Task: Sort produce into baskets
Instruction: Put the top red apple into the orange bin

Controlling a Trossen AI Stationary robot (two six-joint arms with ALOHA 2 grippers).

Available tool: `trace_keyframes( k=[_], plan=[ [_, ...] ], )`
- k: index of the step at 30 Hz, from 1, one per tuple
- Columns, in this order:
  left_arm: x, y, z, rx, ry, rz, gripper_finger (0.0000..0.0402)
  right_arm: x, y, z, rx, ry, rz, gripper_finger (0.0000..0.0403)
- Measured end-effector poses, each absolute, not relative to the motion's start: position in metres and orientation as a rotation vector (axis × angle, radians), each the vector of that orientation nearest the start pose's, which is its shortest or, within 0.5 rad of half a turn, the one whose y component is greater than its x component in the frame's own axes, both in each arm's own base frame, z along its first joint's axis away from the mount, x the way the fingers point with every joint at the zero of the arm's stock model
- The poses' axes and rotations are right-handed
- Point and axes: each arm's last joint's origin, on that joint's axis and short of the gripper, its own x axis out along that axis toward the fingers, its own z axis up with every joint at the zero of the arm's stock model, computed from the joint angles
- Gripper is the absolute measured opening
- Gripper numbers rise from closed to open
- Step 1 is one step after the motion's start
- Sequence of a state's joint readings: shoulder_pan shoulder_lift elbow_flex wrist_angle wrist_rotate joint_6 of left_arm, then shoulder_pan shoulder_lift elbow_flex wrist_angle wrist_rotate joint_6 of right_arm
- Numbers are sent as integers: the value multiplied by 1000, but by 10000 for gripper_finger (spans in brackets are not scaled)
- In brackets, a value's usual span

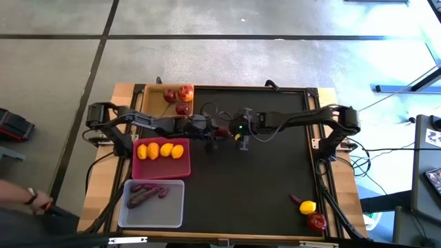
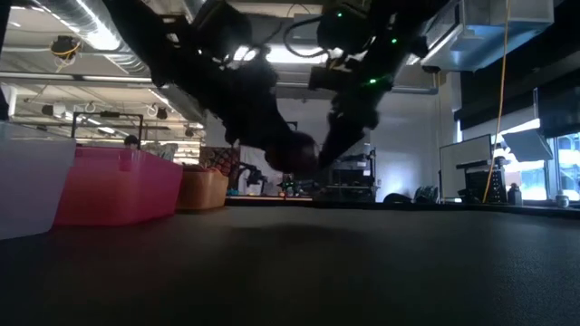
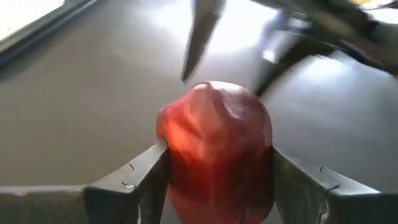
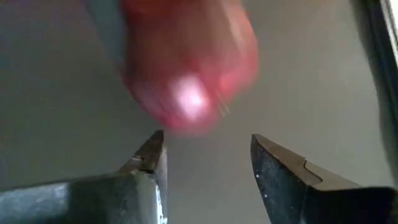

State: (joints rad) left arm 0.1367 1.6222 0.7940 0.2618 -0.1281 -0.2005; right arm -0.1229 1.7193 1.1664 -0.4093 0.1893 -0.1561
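Note:
A dark-red apple (image 3: 214, 149) hangs over the middle of the black table (image 1: 275, 172), with my left gripper (image 3: 217, 186) shut on it. My right gripper (image 4: 208, 162) faces it from the table's right side. Its fingers are open and stand just short of the apple (image 4: 186, 62), with nothing between them. In the low view the apple (image 2: 294, 149) is well above the table top. Three apples lie in the tan tray (image 1: 148, 93), several lemons in the pink tray (image 1: 160, 171) and purple roots in the translucent tray (image 1: 172, 207). My left gripper pinches the apple between its two fingers, one pad on each opposite side (image 3: 169, 155). The fingers come from the table's left, slanting down. The apple is lifted clear of the table.
A lemon (image 1: 308, 207), an apple (image 1: 316, 221) and a purple root (image 1: 295, 200) lie loose at the table's near right corner. The three trays line the left edge. A person's hand (image 1: 38, 200) shows beyond the table at the near left.

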Motion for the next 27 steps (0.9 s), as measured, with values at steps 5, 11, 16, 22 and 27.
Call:
trace_keyframes(
  k=[5,11,16,22,27],
  plan=[
    [318,33,198,-118,471,272,230,333,-46,224,-122,1026,-207,163],
    [309,15,227,-26,374,222,227,326,-43,238,-51,939,-159,202],
    [301,3,244,33,322,207,229,331,-44,232,-68,828,-175,279],
    [297,-5,248,89,276,202,226,333,-40,215,-63,645,-14,334],
    [290,-3,235,82,207,209,226,331,-36,213,-39,577,92,339]
  ],
)
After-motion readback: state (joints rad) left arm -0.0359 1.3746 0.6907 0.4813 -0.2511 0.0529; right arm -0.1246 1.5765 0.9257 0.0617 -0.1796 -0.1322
